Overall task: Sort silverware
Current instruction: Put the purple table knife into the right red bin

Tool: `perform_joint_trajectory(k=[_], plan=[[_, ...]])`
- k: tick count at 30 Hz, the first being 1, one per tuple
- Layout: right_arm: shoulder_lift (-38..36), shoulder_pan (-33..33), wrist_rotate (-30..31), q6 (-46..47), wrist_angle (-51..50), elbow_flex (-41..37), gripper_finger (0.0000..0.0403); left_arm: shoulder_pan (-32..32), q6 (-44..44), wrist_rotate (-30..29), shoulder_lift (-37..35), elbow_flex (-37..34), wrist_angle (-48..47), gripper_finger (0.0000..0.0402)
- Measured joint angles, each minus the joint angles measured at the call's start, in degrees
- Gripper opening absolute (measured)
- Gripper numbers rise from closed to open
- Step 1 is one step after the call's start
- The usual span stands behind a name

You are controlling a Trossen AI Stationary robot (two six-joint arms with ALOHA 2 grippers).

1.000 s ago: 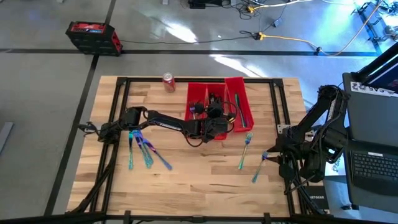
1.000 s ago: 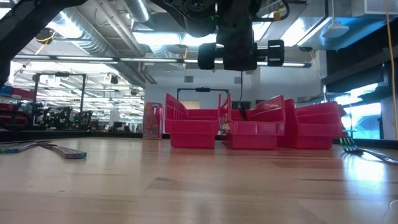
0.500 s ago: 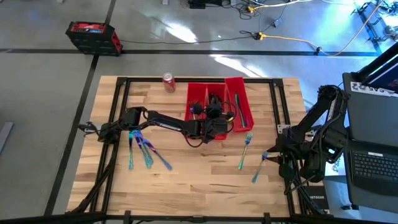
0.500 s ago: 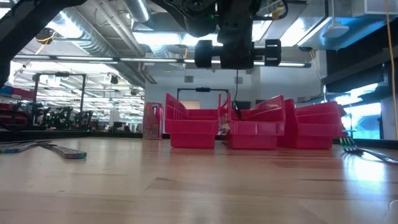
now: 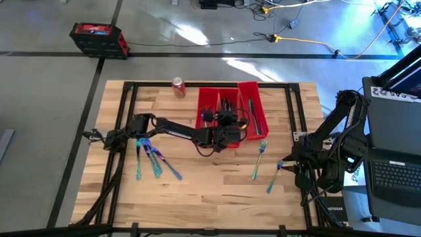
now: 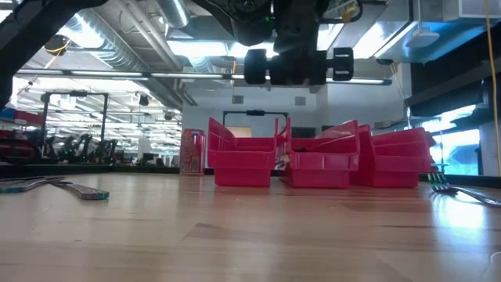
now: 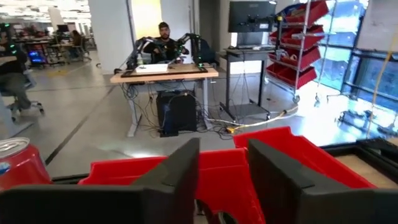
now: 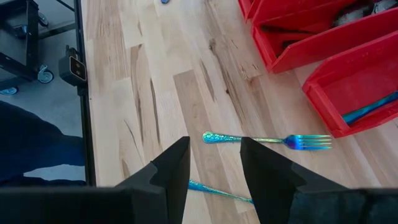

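Opened since a second ago and now empty, left tool (image 5: pixel 227 136) hovering over the near end of the red bins (image 5: pixel 230 112). Nearest unsorted forks (image 5: pixel 259 158) lengthwise on the bench (image 5: pixel 197 184) just in front of the bins, beside the parked, part-spread right tool (image 5: pixel 284 164), the closer arm.

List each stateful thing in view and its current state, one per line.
Left gripper: open, empty, above the red plastic bins.
Right gripper: open, empty, parked at the table's right edge.
Red soda can: upright.
Iridescent fork: flat on the table, unsorted.
Iridescent cutlery cluster: loose on the table, unsorted.
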Motion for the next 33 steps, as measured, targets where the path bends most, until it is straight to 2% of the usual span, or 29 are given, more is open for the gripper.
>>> perform_joint_trajectory(k=[5,10,13,19,25,33], plan=[[0.0,0.0,0.0,0.0,0.0,0.0,0.0127,0.1,-0.4,0.8,0.0,0.0,0.0,0.0157],[0.0,0.0,0.0,0.0,0.0,0.0,0.0127,0.5,-1.7,4.2,0.0,0.0,0.3,0.0159],[0.0,0.0,0.0,0.0,0.0,0.0,0.0127,0.6,-4.5,4.9,0.0,0.0,-0.1,0.0159],[0.0,0.0,0.0,0.0,0.0,0.0,0.0127,0.5,-4.2,5.9,0.0,0.0,-0.5,0.0153],[0.0,0.0,0.0,0.0,0.0,0.0,0.0127,-0.7,-9.0,5.2,0.0,0.0,-0.1,0.0106],[0.0,0.0,0.0,0.0,0.0,0.0,0.0127,-1.8,-10.8,5.1,-0.2,0.0,-0.1,0.0012]])
